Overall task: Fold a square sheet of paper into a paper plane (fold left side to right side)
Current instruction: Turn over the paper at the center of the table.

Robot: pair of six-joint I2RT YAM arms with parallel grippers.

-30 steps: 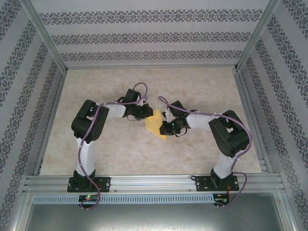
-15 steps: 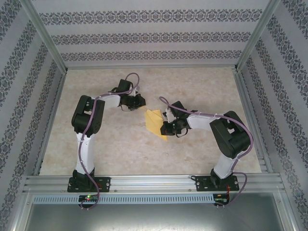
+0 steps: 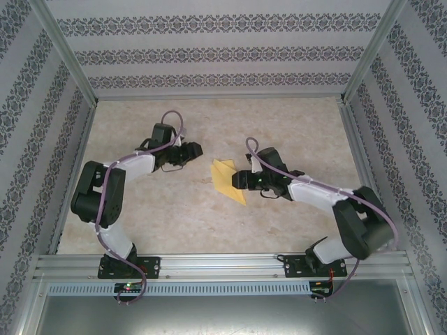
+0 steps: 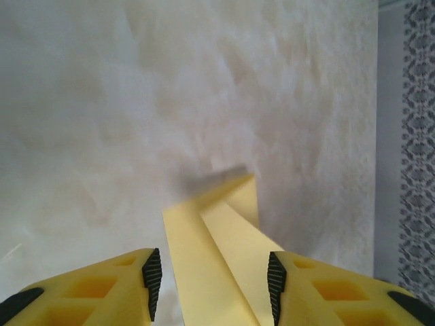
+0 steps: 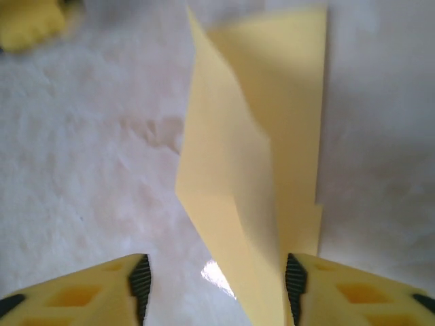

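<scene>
The left arm (image 3: 112,183) goes up from its base at the near left and bends at the elbow. Then it reaches to the right. The left claw (image 3: 194,149) points at the yellow paper (image 3: 227,178) but stays a little apart from it. In the left wrist view the left claw (image 4: 211,275) is partly open, with its two black pads apart. It holds nothing, and the yellow paper (image 4: 204,251) lies on the surface just ahead.

The right arm (image 3: 328,199) goes up from its base at the near right, bends, and stretches low to the left. The right claw (image 3: 236,180) sits just beside the right edge of the paper. Its jaws are apart too – the right claw (image 5: 216,278) grips nothing. The yellow paper (image 5: 265,136) runs close by one pad, and I cannot tell if they touch.

The paper lies in the middle of the pale surface (image 3: 167,216), between the two claws. It is folded – some flaps lift up a bit, and one pointy end faces the near side.
</scene>
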